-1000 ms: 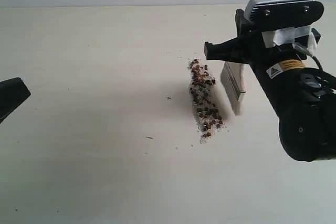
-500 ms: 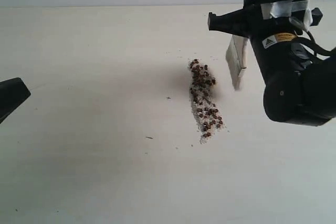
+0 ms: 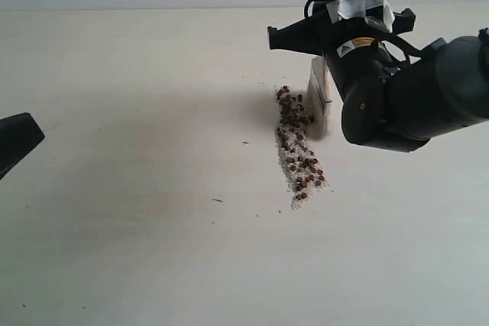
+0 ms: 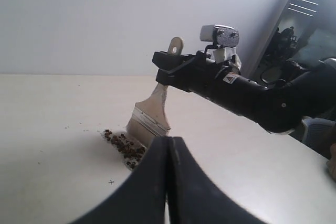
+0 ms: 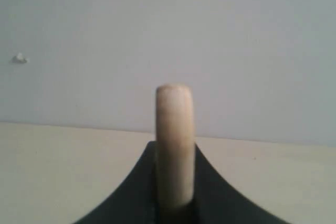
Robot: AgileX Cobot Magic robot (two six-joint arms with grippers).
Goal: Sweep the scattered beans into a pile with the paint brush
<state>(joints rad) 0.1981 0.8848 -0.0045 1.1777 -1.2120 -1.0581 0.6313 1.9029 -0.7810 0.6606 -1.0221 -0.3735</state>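
Note:
The reddish-brown beans point(image 3: 298, 149) lie in a long narrow pile mixed with white grains near the table's middle. My right gripper point(image 3: 294, 38) is shut on the paint brush point(image 3: 318, 104), which hangs with its bristles at the pile's far right end. From the left wrist the brush point(image 4: 152, 116) stands tilted, bristles at the beans point(image 4: 123, 147). The right wrist shows only the cream handle point(image 5: 174, 142) clamped between the dark jaws. My left gripper point(image 4: 169, 145) is shut and holds nothing; its tip point(image 3: 19, 139) shows at the far left edge.
The cream table point(image 3: 130, 112) stretches wide to the left of the pile. A few stray specks point(image 3: 218, 201) lie near the pile's front end. The right arm's bulky body point(image 3: 412, 104) hangs over the right side.
The right arm has swung left and back, carrying the brush from beside the pile's middle to its far end. The beans and the left gripper have not moved.

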